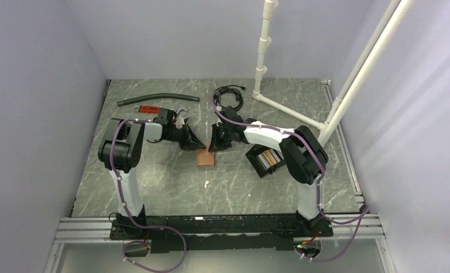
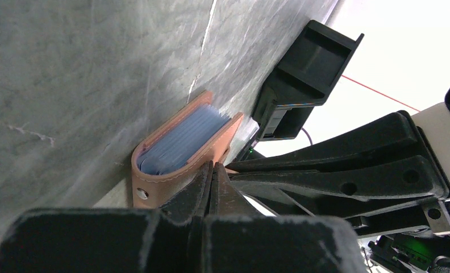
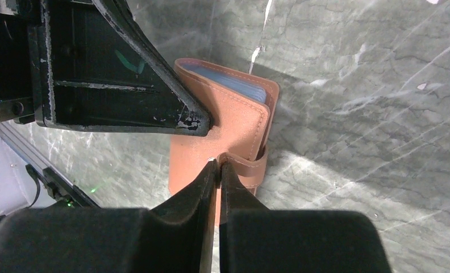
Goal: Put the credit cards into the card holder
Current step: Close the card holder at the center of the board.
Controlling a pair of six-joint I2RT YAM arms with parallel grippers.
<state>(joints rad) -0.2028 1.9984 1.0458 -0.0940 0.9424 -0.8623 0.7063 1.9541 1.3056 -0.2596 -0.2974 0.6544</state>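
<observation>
The grey marbled table [image 1: 166, 182] is occupied right of centre by the black card holder [image 1: 255, 166], set beside the right arm. Gold and brown credit cards [image 1: 269, 159] are held inside it. A tan wallet [image 3: 234, 128], filled with bluish sleeves, is laid at the middle, apart from the holder. The left gripper [image 2: 211, 172] is pressed on the wallet's cover with jaws together. The right gripper [image 3: 217, 165] is drawn together at the wallet's snap strap.

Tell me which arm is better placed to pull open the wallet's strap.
Right, probably. The right gripper has its shut tips at the strap, while the left gripper rests against the wallet cover, away from it.
</observation>
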